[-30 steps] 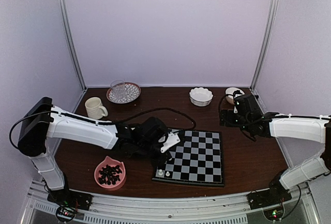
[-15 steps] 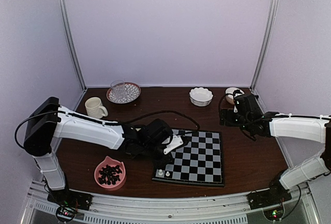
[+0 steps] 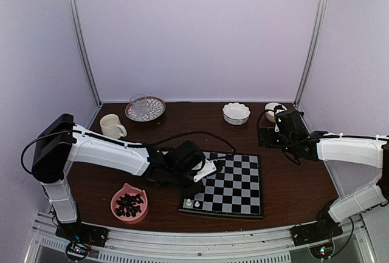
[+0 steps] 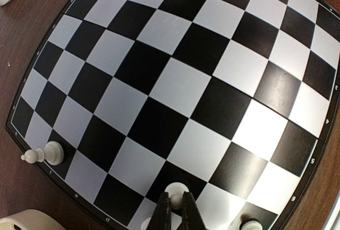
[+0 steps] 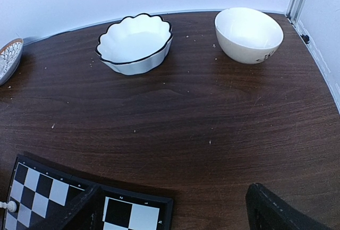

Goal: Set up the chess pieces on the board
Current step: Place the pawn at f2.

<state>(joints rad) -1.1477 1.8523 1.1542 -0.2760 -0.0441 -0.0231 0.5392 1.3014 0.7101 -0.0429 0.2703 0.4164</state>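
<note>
In the top external view I am seeing the flat black-and-pale-grey checked chessboard [image 3: 234, 181] lying on the dark wooden table [image 3: 292, 178] in front of the arms. The left claw [image 3: 209, 167] is hovering over the board's left side. Two tiny white plastic chessmen [image 3: 192, 203] are standing on its near left corner. The right claw [image 3: 265, 136] is hanging beyond the board's far right corner, near a plain white bowl [image 3: 273, 110]. A pink bowl of dark pieces [image 3: 129, 203] is sitting to the left of the board.

In the left wrist view the left claw [image 4: 176, 201] is pinching almost fully together, with a round-topped white chessman [image 4: 175, 189] at its tips. I am judging that it is gripping this piece above the checks, though the contact itself is hidden.

In the right wrist view the right claw [image 5: 174, 190] is spreading wide with nothing between its fingers, above bare table beside the board's corner. A scalloped white bowl [image 5: 135, 44] is sitting well beyond it.

I am expecting these pieces to handle as very light, hard and smooth, so they will be prone to twisting or slipping out of a pinch and to toppling on release. I am thinking the best hold is on the narrow stem just above the round base, squeezing gently and lowering straight onto the middle of a square.
</note>
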